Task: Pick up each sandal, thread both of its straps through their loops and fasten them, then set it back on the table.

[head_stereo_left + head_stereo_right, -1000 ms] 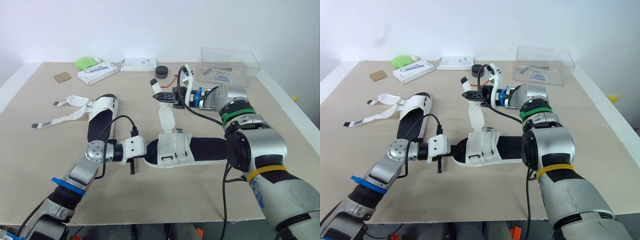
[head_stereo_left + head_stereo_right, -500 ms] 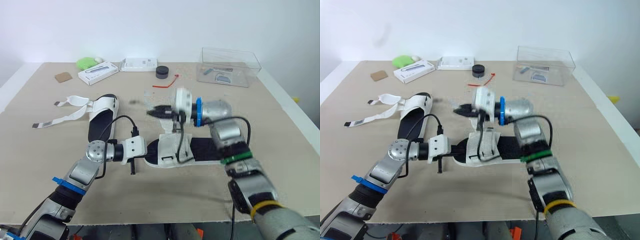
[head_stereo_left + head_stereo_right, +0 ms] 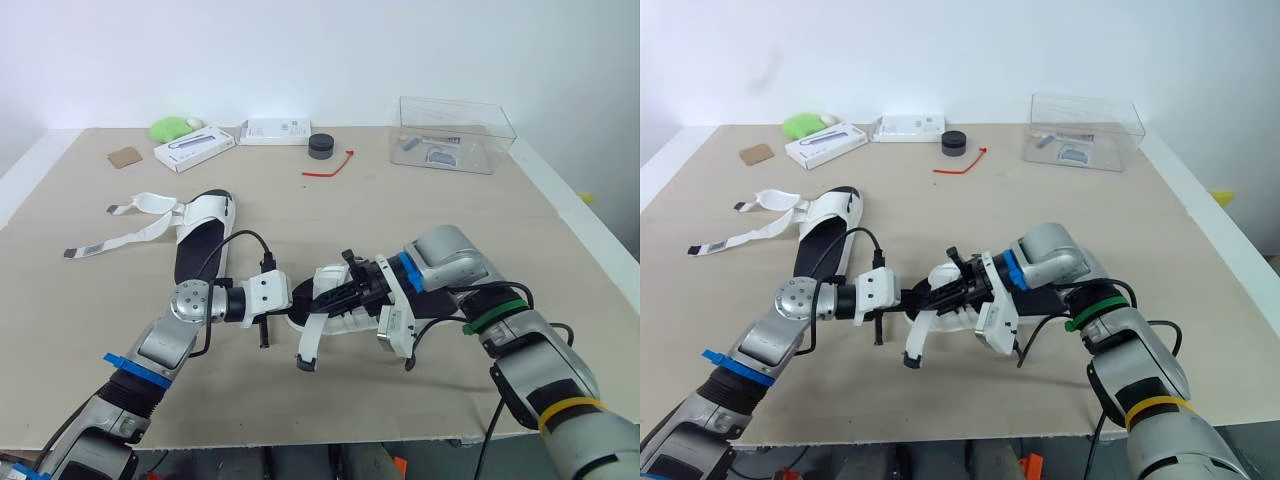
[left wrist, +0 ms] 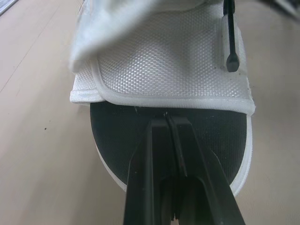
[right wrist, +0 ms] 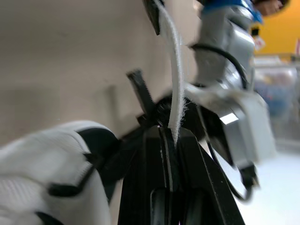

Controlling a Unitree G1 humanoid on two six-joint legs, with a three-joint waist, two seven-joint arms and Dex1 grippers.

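The near sandal (image 3: 340, 322) lies lengthwise across the worktop (image 3: 420, 215), toe toward the left gripper (image 4: 166, 118), whose fingers are clenched on the sole's toe edge. The right gripper (image 5: 164, 130) comes in from the heel side, pinching the strap (image 3: 310, 342), which hangs past the upper toward the robot. The strap's loop is probably hidden beneath.

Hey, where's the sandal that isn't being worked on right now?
The spare sandal lies on the left half of the table, beyond the left gripper and the sandal being fastened, with its white straps trailing further left.
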